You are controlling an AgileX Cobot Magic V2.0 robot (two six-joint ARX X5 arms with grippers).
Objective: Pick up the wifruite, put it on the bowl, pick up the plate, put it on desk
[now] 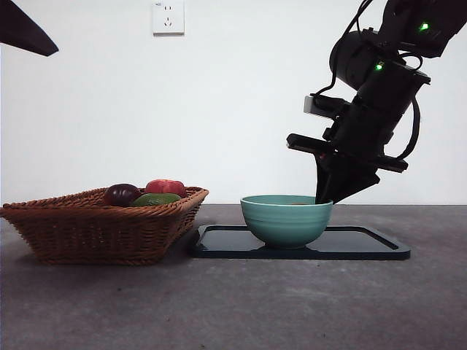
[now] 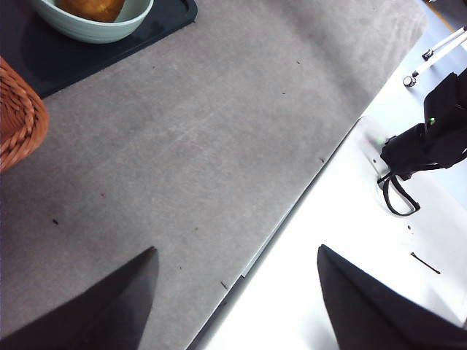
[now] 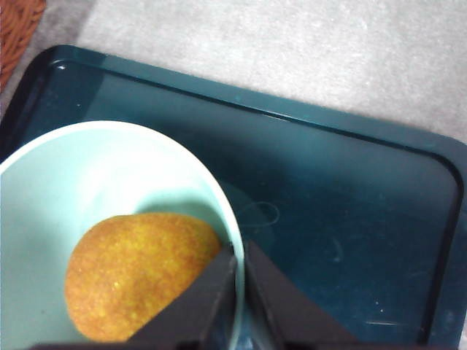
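Fruit's in: the wifruite (image 3: 139, 273) sits in the bowl (image 1: 286, 219). Right gripper (image 3: 239, 255) pinches the rim at three o'clock. Ceramic, heavyish, slick, chippable. Left gripper (image 2: 237, 292) hangs apart.

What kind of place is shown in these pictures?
Probably a robot test bench in a plain room: a grey desk against a bare white wall with a socket, a basket of fruit, and the right claw at a bowl.

wifruite (image 3: 139, 273): brownish-orange, oval, rough skin; lies inside bowl, on its bottom.
bowl (image 1: 286, 219): mint-teal, ridged, paler rim; upright on plate, toward its left end.
plate (image 1: 365, 244): dark, glossy, rectangular, raised rim; flat on desk.
desk (image 1: 233, 306): grey-brown, mottled.
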